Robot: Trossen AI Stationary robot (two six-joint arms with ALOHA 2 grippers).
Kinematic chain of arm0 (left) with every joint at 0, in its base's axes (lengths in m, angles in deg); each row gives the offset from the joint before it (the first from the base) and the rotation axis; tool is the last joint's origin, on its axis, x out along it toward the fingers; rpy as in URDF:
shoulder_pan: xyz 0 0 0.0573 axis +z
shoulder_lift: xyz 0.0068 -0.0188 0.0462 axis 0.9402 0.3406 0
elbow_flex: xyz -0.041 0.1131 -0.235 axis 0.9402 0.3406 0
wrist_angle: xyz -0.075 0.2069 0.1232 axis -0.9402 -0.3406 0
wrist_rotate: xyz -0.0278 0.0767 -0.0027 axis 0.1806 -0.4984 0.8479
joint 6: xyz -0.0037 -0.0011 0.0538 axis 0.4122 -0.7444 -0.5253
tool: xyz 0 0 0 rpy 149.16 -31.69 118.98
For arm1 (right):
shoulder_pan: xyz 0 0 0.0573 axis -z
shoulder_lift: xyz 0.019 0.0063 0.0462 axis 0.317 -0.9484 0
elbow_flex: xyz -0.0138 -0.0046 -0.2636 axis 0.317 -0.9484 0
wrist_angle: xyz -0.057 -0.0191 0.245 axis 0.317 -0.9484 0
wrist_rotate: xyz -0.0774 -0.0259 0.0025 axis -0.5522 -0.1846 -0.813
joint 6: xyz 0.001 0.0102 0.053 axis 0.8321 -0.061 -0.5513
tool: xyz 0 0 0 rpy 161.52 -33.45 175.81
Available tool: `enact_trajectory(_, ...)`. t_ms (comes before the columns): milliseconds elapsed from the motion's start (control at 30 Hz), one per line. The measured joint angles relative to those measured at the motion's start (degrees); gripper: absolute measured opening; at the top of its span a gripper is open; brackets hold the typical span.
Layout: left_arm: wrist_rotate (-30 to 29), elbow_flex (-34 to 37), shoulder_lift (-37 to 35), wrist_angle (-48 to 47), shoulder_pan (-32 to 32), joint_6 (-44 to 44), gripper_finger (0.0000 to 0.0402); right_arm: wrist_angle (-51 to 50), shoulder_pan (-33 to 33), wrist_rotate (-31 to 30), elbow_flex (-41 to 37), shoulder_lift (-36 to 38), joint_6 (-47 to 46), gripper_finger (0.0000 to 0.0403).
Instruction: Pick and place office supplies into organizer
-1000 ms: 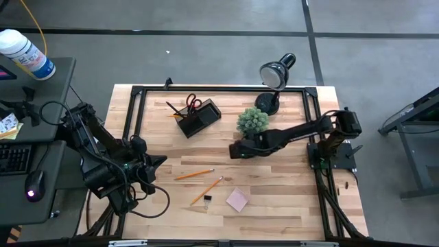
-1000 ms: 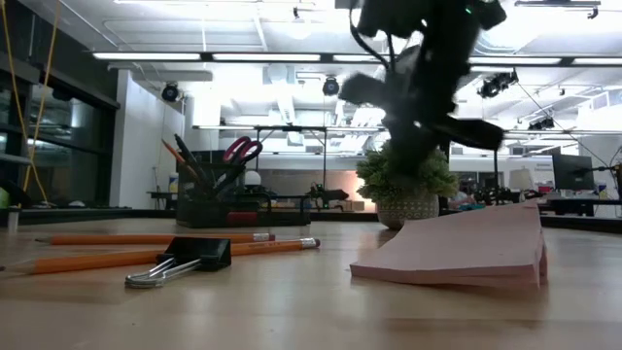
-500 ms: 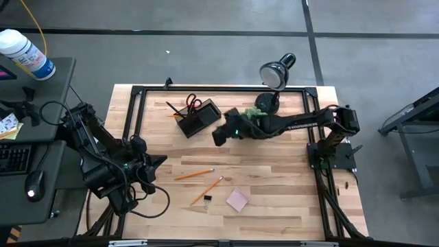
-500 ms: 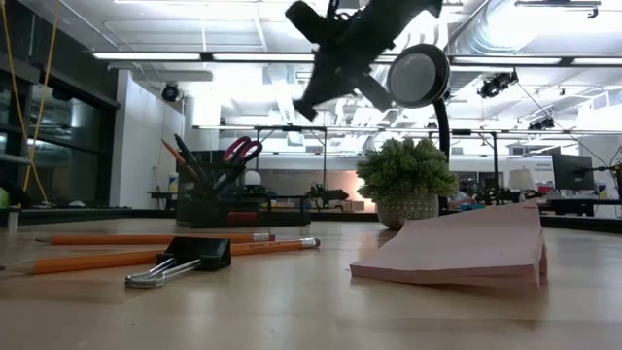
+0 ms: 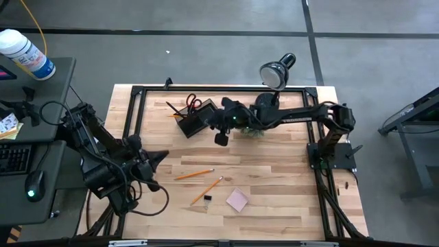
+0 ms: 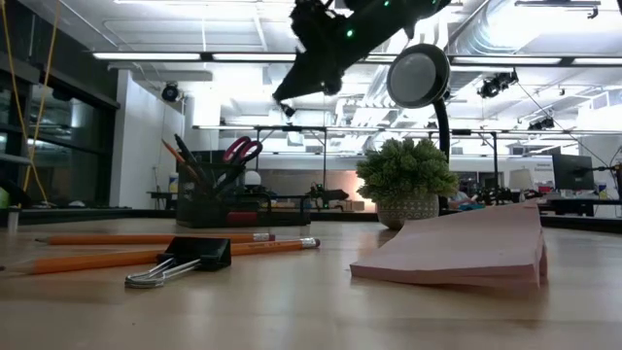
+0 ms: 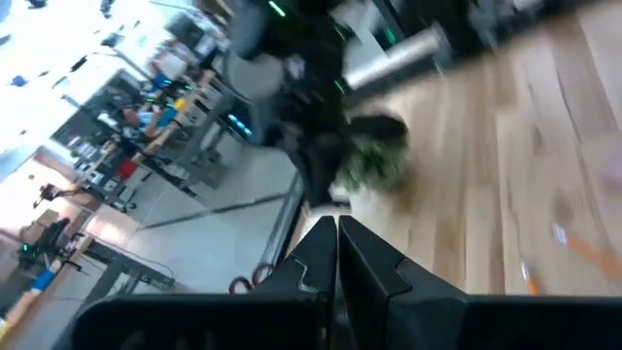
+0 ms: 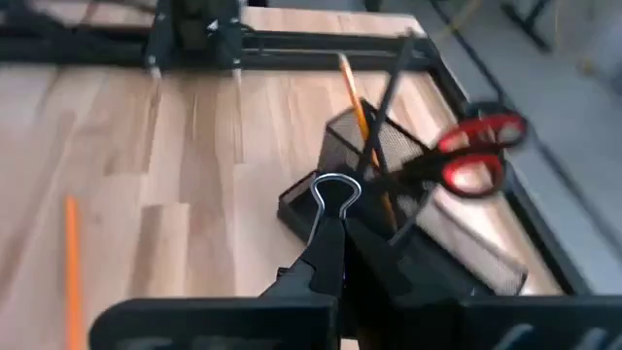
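Note:
My right gripper [image 5: 221, 136] hangs above the table beside the dark mesh organizer [image 5: 199, 118], shut on a binder clip [image 8: 335, 194]. The organizer [image 8: 418, 185] holds red-handled scissors [image 8: 476, 156], a pencil and a pen, all standing upright. Two pencils [image 5: 193, 174] lie flat on the wood, with another binder clip [image 5: 206, 199] and a pink sticky-note pad [image 5: 237, 200] nearer the front. My left gripper [image 5: 161, 156] waits shut at the table's left side, holding nothing. My right gripper pinches the binder clip between its two fingers [image 8: 326, 255]. The clip's silver wire loop [image 8: 335, 187] sticks out past the fingertips, and its black body is hidden between them. The fingers slant down toward the table's left. The clip is lifted clear of the table.
A green spiky plant [image 5: 255, 130] sits under my right arm, and a black desk lamp [image 5: 274, 74] stands at the far edge. A black frame rail [image 5: 206, 88] runs around the table's far and side edges. Bare wood lies between the organizer and the pencils.
My right gripper has risen and swung from beside the plant toward the table's left and far edge, up to the organizer, rolling its wrist as it went. It has stayed shut. My left gripper has turned a little in place.

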Motion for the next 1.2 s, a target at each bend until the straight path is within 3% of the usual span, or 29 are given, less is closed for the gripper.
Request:
enact_trajectory(100, -3.3, 0.0, 0.0, 0.1, 1.0, 5.2, 0.0005, 1.7, 0.0, -0.6, 0.0, -2.0, 5.8, 0.0000)
enact_trajectory(267, -2.8, -0.7, -0.3, 1.2, 5.7, 13.3, 0.0005, 7.1, 0.0, -4.2, 0.0, -6.5, 15.3, 0.0000)
enact_trajectory(567, 3.3, -4.1, -0.3, 7.1, 15.4, 13.9, 0.0005, 16.7, -1.5, -13.5, 0.0, -12.4, 26.5, 0.0000)
enact_trajectory(767, 4.8, -8.1, -0.3, 7.1, 19.0, 13.8, 0.0005, 25.6, -2.7, -15.3, 0.0, -15.9, 32.1, 0.0000)
enact_trajectory(1033, 4.8, -15.3, -0.3, 7.1, 19.9, 4.2, 0.0005, 30.8, -3.6, -15.7, 0.2, -18.9, 32.0, 0.0000)
enact_trajectory(1200, 4.8, -18.6, -0.3, 7.1, 19.9, -1.2, 0.0005, 30.8, -3.0, -15.7, 5.1, -22.4, 30.7, 0.0000)
